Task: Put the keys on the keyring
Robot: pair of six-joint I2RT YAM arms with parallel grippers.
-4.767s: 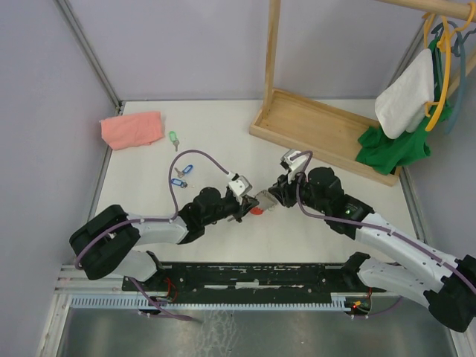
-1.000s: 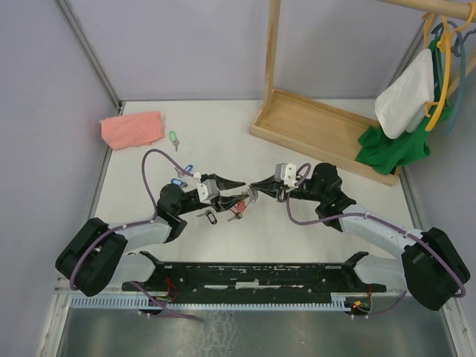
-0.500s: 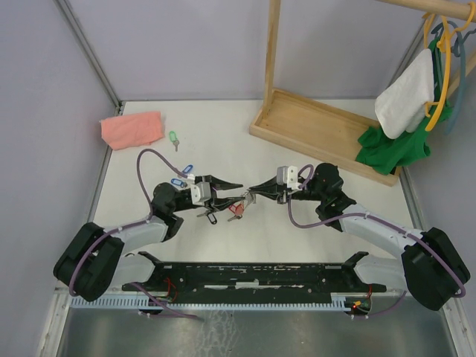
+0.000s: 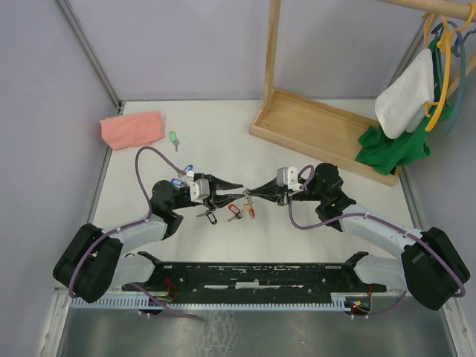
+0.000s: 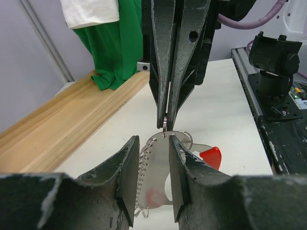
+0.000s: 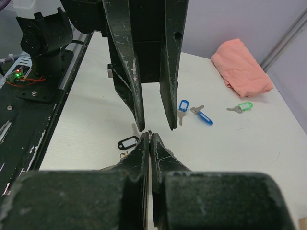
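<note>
My right gripper points left and is shut on the thin silver ring at the top of the keyring. The ring shows between its fingertips. The keyring's silver loop and red crescent hang below it. My left gripper faces it tip to tip. Its jaws stand open on either side of the silver loop, and I cannot tell whether they touch it. A black-tagged key lies on the table under the grippers. Two blue-tagged keys and a green-tagged key lie further off.
A pink cloth lies at the back left. A wooden rack base stands at the back right, with green and white cloths hung above it. Grey walls close in the left and back sides.
My left gripper has drawn back a little to the left and its jaws have opened round the keyring. My right gripper has shut and moved a little to the left.
</note>
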